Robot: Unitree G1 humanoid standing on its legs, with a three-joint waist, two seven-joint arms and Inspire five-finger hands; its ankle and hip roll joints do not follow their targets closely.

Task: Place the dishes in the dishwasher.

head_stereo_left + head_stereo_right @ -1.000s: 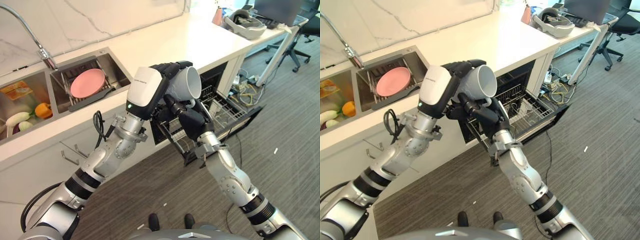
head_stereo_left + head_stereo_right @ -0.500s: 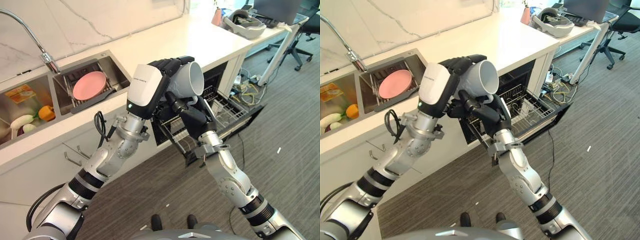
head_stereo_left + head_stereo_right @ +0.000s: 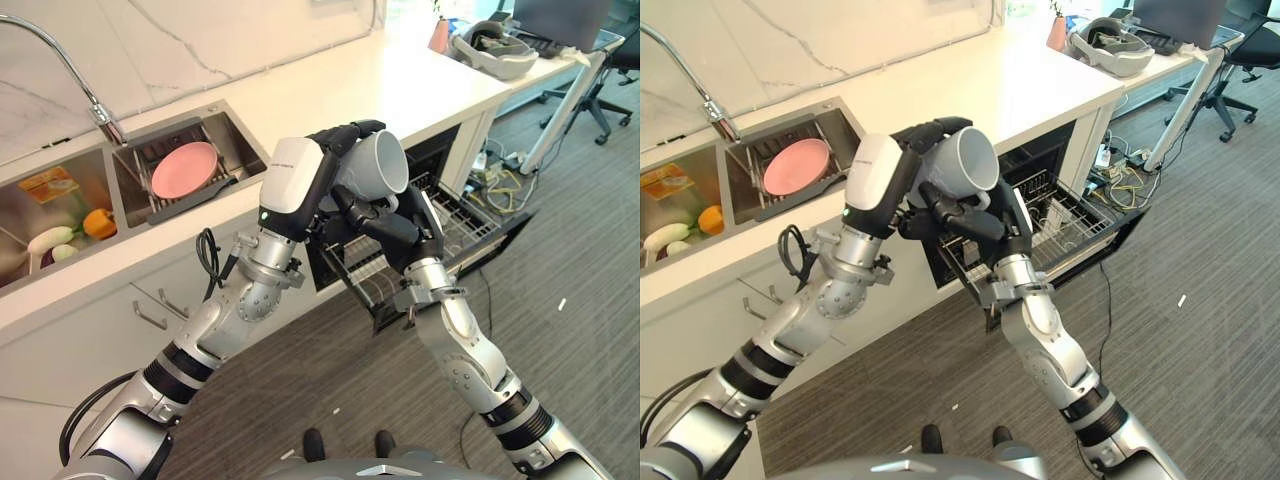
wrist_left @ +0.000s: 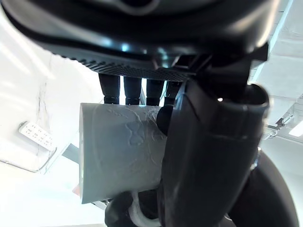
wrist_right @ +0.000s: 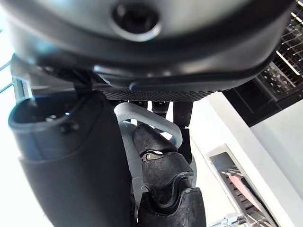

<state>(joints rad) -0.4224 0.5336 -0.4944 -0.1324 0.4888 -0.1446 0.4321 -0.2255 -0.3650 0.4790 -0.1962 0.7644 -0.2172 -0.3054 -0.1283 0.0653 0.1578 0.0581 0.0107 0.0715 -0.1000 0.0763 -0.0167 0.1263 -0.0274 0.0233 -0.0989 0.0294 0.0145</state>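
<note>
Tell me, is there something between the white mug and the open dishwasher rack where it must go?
Nothing visible stands in the way. The white mug is held up by the left robot hand, with the right robot hand at its handle. The dishwasher rack is pulled out just below and beyond them.

This is a kitchen set up inside an office or lab space. A long white counter (image 3: 400, 80) runs under a marble-look wall (image 3: 200, 40), with a steel double sink (image 3: 60, 215) and a curved tap (image 3: 75, 70). A pink plate (image 3: 185, 168) rests on a rack in one basin; food lies in the other. Below the counter an open dishwasher (image 3: 440, 165) has its wire rack (image 3: 460, 220) pulled out. Further along, grey carpet (image 3: 580, 250), an office chair (image 3: 620, 70), a headset (image 3: 495, 45) on the counter end and a tangle of cables (image 3: 500, 180) on the floor point to a workplace.
</note>
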